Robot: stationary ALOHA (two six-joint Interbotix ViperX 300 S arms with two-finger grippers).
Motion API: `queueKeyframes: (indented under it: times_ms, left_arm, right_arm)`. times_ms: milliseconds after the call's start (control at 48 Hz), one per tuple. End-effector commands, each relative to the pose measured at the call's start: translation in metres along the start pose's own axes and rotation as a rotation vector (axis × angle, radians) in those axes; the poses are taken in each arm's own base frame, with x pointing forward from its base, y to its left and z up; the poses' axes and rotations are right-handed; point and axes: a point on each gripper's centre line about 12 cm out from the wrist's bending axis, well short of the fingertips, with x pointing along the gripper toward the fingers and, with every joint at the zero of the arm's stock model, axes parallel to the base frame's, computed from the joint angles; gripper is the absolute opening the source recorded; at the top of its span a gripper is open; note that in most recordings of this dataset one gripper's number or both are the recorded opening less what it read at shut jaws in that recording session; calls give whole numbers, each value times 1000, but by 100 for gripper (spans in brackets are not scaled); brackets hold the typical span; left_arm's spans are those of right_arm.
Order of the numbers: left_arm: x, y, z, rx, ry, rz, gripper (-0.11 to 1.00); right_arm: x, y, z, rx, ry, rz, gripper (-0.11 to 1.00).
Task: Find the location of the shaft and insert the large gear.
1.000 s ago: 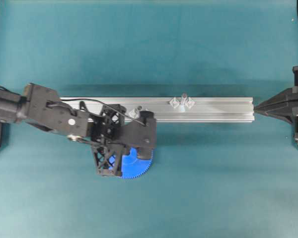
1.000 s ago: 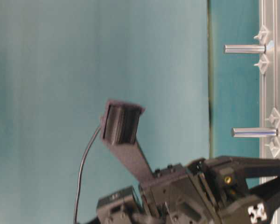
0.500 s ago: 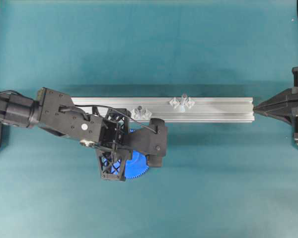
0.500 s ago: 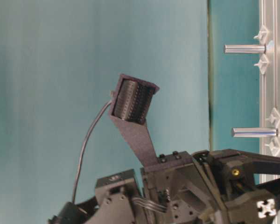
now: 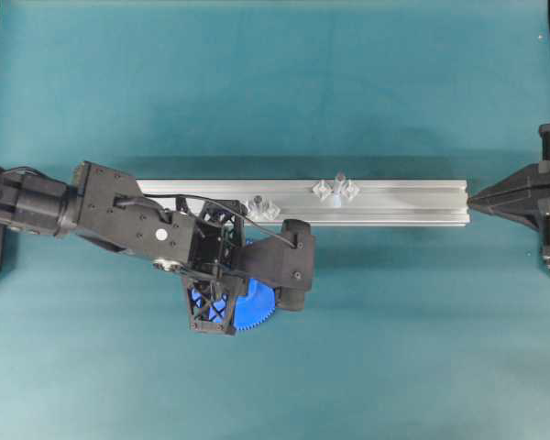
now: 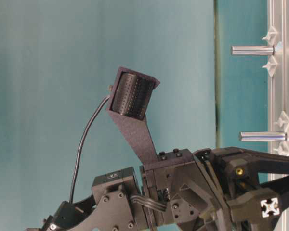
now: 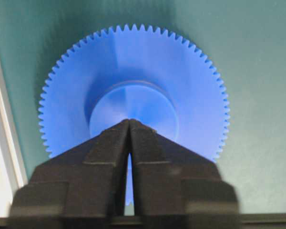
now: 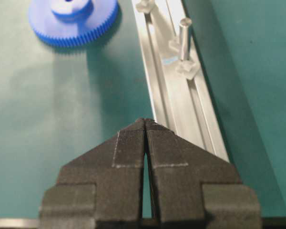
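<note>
The left gripper [image 7: 129, 125] is seen over the large gear [image 7: 133, 90], fingertips met at the tip with only a thin slit between them, nothing pinched; they hang above the raised hub, contact cannot be told. In the overhead view the left gripper [image 5: 222, 301] is placed on the near side of the aluminium rail [image 5: 403, 202], with the large gear [image 5: 255, 312] flat on the teal mat [image 5: 394, 348] beneath it, just near of the rail and partly hidden by the arm. The shaft [image 5: 337, 186] is seen upright on the rail, right of the gear and apart from it, clear tabs spread at both sides; a second peg [image 5: 255, 205] is seen on the rail left of it, close to the left wrist. The right gripper [image 8: 146, 125] is pressed together, empty, parked at the rail's right end [image 5: 481, 196], shaft [image 8: 183, 38] in its view farther along the rail
</note>
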Motion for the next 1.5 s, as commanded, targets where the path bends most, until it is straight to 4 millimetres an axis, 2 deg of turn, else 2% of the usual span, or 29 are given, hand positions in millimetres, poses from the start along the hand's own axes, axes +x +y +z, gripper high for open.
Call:
queueKeyframes:
  times_ms: [0, 83, 229, 292, 333, 1480]
  left_arm:
    - [-11, -3, 10, 9, -40, -2, 16]
    - [-9, -3, 10, 8, -37, -2, 33]
    - [-5, -3, 8, 8, -26, -1, 75]
    - [-3, -3, 9, 7, -23, -2, 88]
    - [-3, -3, 8, 9, -22, -1, 93]
    - [16, -3, 2, -5, 35, 1, 92]
  right_arm:
    - [0, 0, 4, 9, -14, -1, 0]
    - [0, 0, 4, 8, -12, 0, 0]
    - [0, 0, 4, 8, -12, 0, 0]
    - [-1, 0, 4, 9, -14, -1, 0]
    - [-1, 0, 3, 9, -13, -1, 0]
    - [-1, 0, 1, 7, -13, -1, 0]
